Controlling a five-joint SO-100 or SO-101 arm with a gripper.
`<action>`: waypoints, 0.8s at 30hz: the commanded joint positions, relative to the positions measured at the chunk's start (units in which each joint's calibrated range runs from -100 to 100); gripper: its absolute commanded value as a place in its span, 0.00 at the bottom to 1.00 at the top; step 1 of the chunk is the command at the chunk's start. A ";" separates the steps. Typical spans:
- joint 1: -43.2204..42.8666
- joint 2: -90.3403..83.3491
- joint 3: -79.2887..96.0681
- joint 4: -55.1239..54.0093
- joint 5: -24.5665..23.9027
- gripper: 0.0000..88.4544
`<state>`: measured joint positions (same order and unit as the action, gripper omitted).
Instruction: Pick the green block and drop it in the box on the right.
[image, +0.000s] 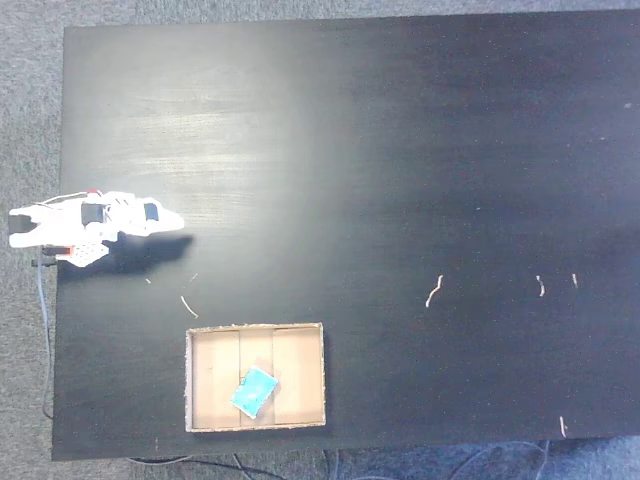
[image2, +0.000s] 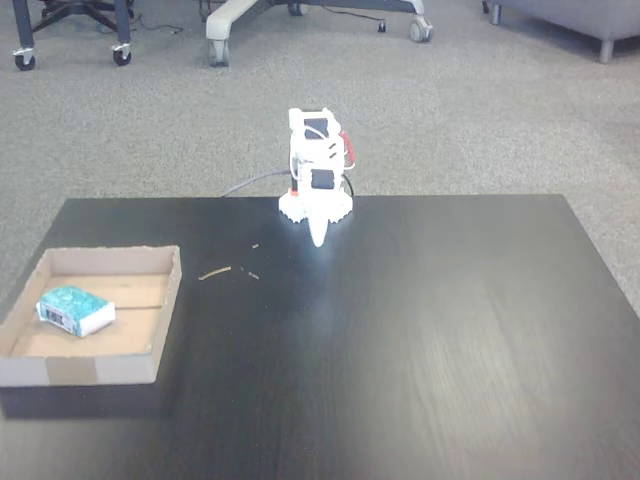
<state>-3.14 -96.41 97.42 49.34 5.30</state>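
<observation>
Cardboard first: in a fixed view from the front, the box (image2: 150, 300) sits nearest us at lower left, with the green block (image2: 75, 310) flat on its floor. We judge the drop done; nothing obvious remains. Well apart, at the table's far edge, the gripper (image2: 319, 236) points down folded, holding nothing; it is fully shut.

From above, the green block (image: 254, 390) lies inside the box (image: 300, 345), the gripper (image: 172, 222) well apart at upper left, empty.
</observation>
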 joint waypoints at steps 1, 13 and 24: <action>-1.45 -1.64 2.49 -1.52 -2.88 0.00; -4.90 -1.56 2.49 -1.69 -5.47 0.00; -4.06 -1.56 2.49 -1.69 -6.11 0.00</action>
<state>-7.63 -97.74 98.49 48.29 -0.51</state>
